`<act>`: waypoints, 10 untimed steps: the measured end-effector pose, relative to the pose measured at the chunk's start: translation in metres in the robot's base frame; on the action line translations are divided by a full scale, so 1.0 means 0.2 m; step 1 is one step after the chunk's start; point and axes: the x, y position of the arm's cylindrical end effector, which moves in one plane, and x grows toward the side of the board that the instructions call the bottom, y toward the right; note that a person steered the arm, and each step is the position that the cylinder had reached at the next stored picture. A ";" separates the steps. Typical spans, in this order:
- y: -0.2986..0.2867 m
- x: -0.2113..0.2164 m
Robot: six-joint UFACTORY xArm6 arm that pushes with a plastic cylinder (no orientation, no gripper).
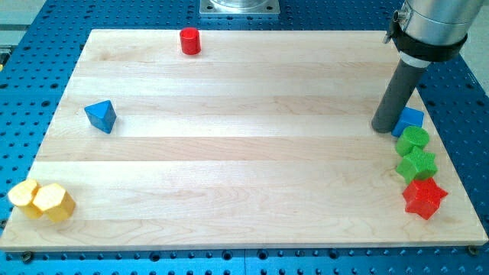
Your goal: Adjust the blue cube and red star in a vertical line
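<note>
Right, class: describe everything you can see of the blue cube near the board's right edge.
The blue cube is a small, matte, plastic-looking block in bright blue, sitting flat on the wooden board near the view's right edge. Its left side is partly hidden by my tip, which stands right against it. Just below, it appears to touch the upper green block; further down that column lies the red star.

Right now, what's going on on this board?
A robot arm with a dark rod is working at the view's right edge of the wooden board. My tip sits just left of the blue cube, touching or nearly so. Below the cube run two green blocks and then the red star, in a rough column. Far off lie a blue wedge, a red cylinder and two yellow blocks.
</note>
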 end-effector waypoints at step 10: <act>0.03 -0.24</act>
